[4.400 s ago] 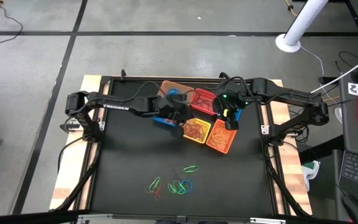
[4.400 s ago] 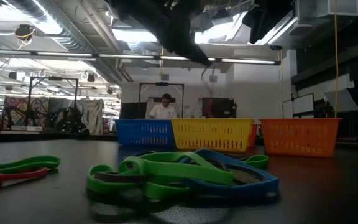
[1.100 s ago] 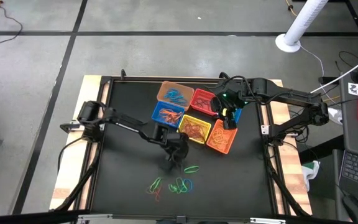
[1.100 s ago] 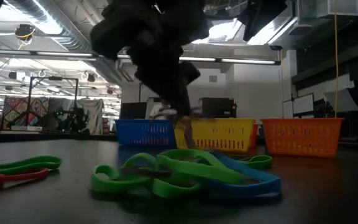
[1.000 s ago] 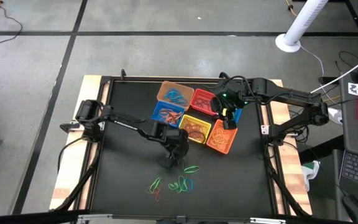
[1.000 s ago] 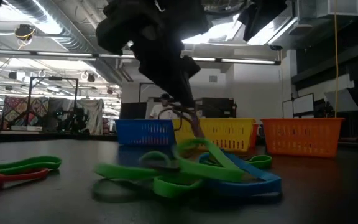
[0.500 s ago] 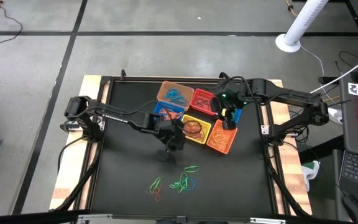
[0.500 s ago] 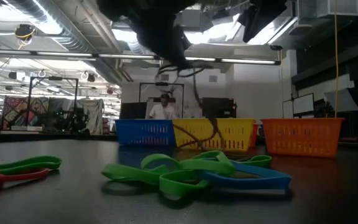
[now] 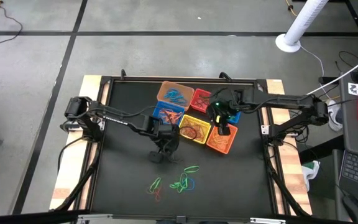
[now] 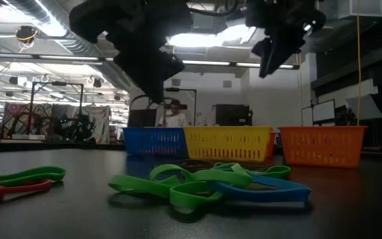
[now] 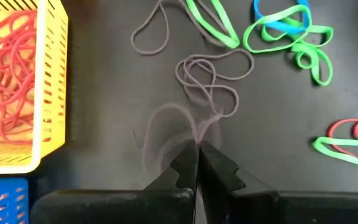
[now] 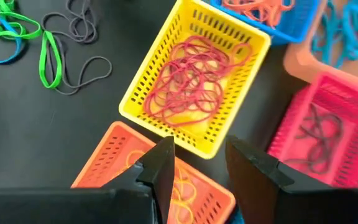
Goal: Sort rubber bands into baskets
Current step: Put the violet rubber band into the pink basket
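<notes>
Centrally, left gripper pinches grey rubber band, 7 o'clock of yellow basket; right gripper open above orange basket.

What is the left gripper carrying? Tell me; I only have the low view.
Observer: The left gripper is shut on a thin grey band, which shows blurred at its tips.
Operator: Name the basket that has grey bands in it.
Observer: The red basket; dark bands lie in it.
Operator: Report the right gripper.
Observer: The right gripper is open and empty, above the orange basket.
</notes>
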